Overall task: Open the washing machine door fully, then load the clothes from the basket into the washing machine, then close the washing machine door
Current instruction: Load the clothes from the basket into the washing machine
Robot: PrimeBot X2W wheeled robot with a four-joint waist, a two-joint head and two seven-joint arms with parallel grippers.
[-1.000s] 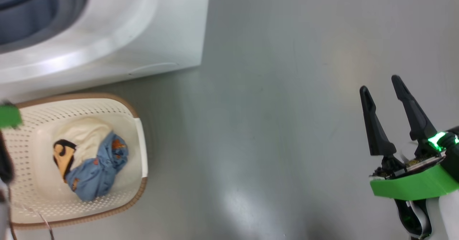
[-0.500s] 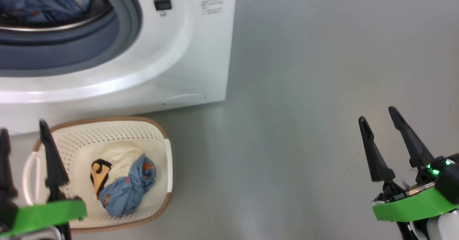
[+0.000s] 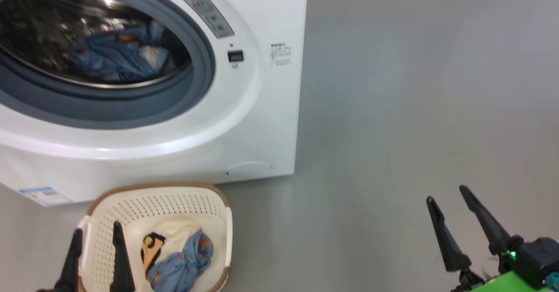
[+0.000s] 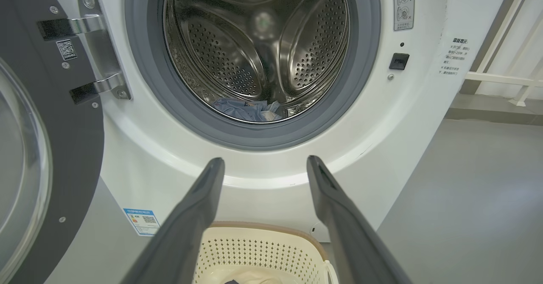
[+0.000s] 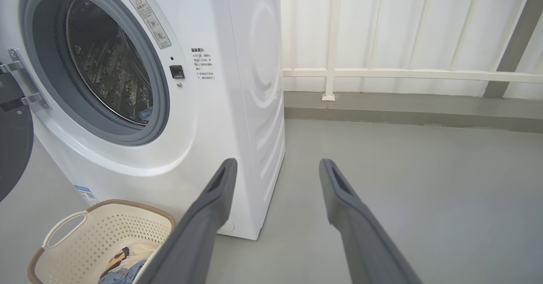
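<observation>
The washing machine [image 3: 262,121] stands open at the upper left. Its door [image 4: 76,156], black-rimmed, is swung wide to the left on its hinge. Blue printed clothes [image 3: 113,58] lie low in the steel drum [image 4: 254,42]. On the floor before the washer sits the basket [image 3: 174,202], holding a blue and cream bundle of clothes [image 3: 183,261]. My left gripper [image 3: 96,242] hangs open over the basket's left part, holding nothing. My right gripper [image 3: 446,195] is open over bare floor, far right of the basket. The basket [image 5: 118,220] lies to its lower left.
Grey floor [image 3: 393,130] spreads wide to the right of the washer. A white railing and panel wall [image 5: 382,74] close off the back. The blue energy sticker [image 3: 43,193] and the round service flap [image 3: 249,168] sit low on the washer front.
The whole head picture has slid downward, so the camera has moved: more of the drum opening shows. The left gripper, at the left edge before, now shows both fingers over the basket.
</observation>
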